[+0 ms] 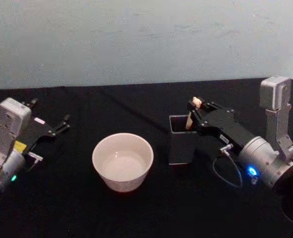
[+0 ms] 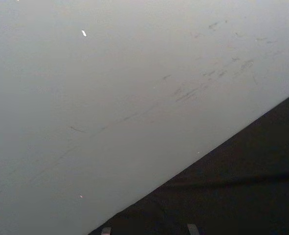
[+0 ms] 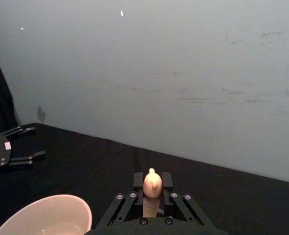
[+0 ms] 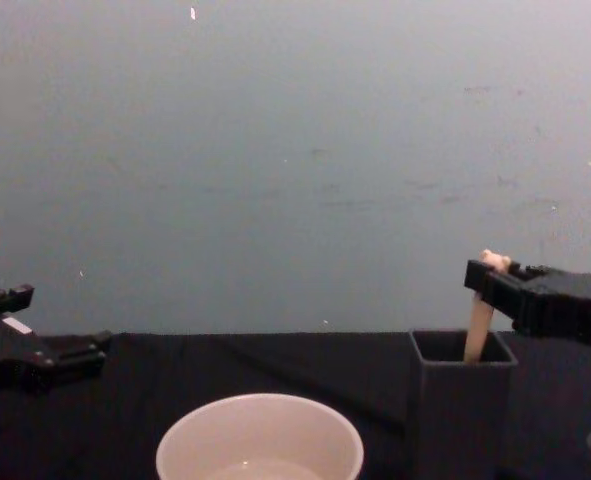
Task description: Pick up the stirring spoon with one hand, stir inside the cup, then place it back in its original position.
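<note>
While the stirring spoon (image 1: 191, 118) stands in the holder (image 1: 181, 144), the right hand (image 1: 195, 110) pinches its handle — upright.

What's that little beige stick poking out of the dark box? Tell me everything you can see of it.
It is the stirring spoon, standing nearly upright in the dark square holder, to the right of the cup. Its pale beige handle looks smooth, perhaps wood or plastic, and ends in a small rounded knob on top. The lower part, with the bowl, is hidden inside the holder. The right pincer is shut on the handle just below the knob, one finger on each side.
</note>
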Controlling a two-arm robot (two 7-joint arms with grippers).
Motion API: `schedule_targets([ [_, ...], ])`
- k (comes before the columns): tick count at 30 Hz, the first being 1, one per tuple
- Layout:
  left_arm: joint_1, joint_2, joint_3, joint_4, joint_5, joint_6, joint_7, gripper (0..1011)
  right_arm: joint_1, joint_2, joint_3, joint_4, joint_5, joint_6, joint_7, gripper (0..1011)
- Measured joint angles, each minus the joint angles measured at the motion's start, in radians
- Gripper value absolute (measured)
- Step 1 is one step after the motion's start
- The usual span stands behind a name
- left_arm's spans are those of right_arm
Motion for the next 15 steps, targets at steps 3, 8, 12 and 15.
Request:
schedule_targets([
  [3,0.0,0.0,0.0,0.0,0.0,0.0,0.0,1001,0.0,-0.001,-0.002,0.003,0.0,0.001,0.001,213],
  [8,0.0,0.0,0.0,0.0,0.0,0.0,0.0,1001,-0.002,-0.002,-0.003,0.006,-0.001,0.003,0.002,213],
  [12,0.0,0.0,0.0,0.0,0.0,0.0,0.0,1001,-0.004,-0.002,-0.005,0.008,-0.006,0.004,0.002,212],
  [15,0.0,0.0,0.0,0.0,0.0,0.0,0.0,1001,-0.004,-0.003,-0.006,0.01,-0.01,0.003,0.001,213],
])
